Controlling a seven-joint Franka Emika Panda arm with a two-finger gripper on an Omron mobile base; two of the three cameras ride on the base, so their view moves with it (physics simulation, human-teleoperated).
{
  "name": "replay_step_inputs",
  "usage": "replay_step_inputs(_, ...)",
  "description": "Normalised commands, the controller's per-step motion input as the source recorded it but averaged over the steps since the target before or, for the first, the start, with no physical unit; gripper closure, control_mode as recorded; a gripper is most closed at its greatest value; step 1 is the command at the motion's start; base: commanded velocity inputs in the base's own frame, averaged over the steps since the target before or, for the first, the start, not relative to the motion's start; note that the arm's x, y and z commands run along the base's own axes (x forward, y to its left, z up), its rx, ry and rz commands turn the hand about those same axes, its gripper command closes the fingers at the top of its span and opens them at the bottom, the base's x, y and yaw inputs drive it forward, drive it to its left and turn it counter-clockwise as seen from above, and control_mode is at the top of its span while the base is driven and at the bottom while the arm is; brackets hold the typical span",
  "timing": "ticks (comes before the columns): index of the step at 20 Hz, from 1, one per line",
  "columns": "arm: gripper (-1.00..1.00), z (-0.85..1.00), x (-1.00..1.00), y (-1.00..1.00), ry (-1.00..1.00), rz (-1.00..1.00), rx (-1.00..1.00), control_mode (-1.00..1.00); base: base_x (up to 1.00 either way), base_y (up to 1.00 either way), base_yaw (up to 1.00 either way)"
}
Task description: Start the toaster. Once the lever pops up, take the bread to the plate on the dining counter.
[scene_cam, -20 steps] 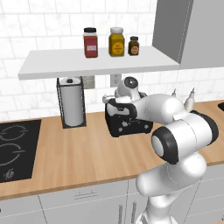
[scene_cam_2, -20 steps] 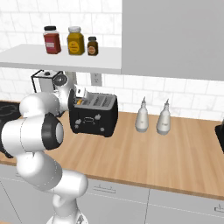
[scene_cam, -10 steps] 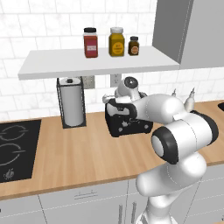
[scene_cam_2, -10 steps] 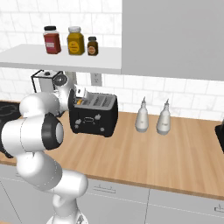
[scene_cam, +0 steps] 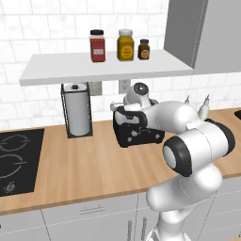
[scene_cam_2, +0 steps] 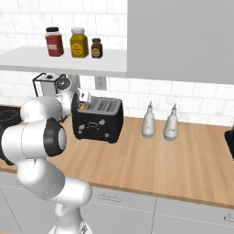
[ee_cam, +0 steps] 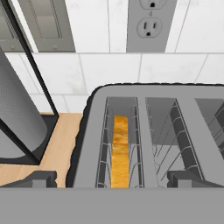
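Observation:
The black multi-slot toaster [scene_cam: 137, 132] stands on the wood worktop against the tiled wall, also seen as a black toaster [scene_cam_2: 98, 119] from the right. My gripper [ee_cam: 114, 180] hovers open just above the toaster's top, its fingertips [ee_cam: 41, 179] either side of the left slot. The bread [ee_cam: 120, 148] stands sunk in that slot, with only its golden-orange edge showing. From the base, the gripper [scene_cam: 121, 114] sits over the toaster's left end, and from the other side the gripper [scene_cam_2: 82, 103] is at the same spot. The plate and the dining counter are out of view.
A paper towel roll [scene_cam: 77, 115] in a black wire stand is just left of the toaster. A white shelf [scene_cam: 103, 67] with three jars hangs low overhead. Two white bottles [scene_cam_2: 157, 122] stand to the right, and a black cooktop [scene_cam: 14, 160] is at far left.

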Motion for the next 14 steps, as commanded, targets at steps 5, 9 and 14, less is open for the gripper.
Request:
replay_step_inputs(5, -1.0, 0.0, 0.0, 0.0, 0.0, 0.0, 0.0, -1.0, 0.0, 0.0, 0.0)
replay_step_inputs(9, -1.0, 0.0, 0.0, 0.0, 0.0, 0.0, 0.0, -1.0, 0.0, 0.0, 0.0)
replay_step_inputs(14, -1.0, 0.0, 0.0, 0.0, 0.0, 0.0, 0.0, -1.0, 0.0, 0.0, 0.0)
